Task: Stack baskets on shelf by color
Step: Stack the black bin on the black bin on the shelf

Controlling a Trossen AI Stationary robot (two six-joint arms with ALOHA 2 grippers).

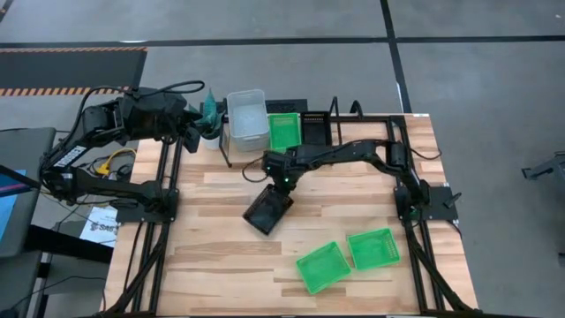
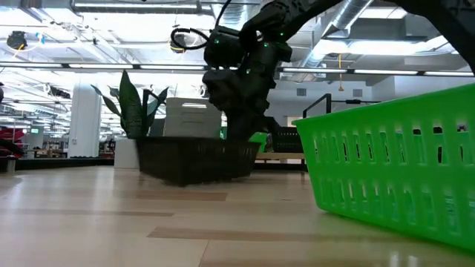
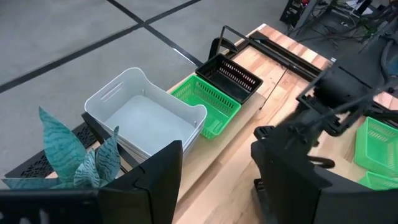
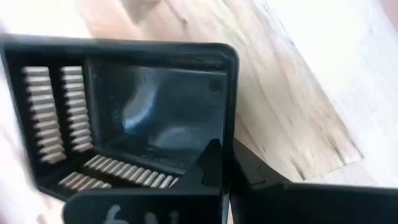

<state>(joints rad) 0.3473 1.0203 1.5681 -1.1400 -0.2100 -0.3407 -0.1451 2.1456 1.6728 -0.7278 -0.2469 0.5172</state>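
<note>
While the right gripper (image 1: 284,184) has its fingers clamped on the black basket's (image 1: 267,211) rim, lift level toward the shelf (image 1: 333,121); left fingers (image 3: 155,180) apart.

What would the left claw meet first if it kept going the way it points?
Likely the white basket on the shelf, straight ahead of the left claw; the plant sits just aside. Depth is unclear.

Black slatted basket (image 1: 268,211), green baskets (image 1: 322,267), pale wood table (image 1: 221,265)

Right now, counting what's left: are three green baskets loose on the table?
No, only two green baskets lie loose; another sits on the shelf.
</note>
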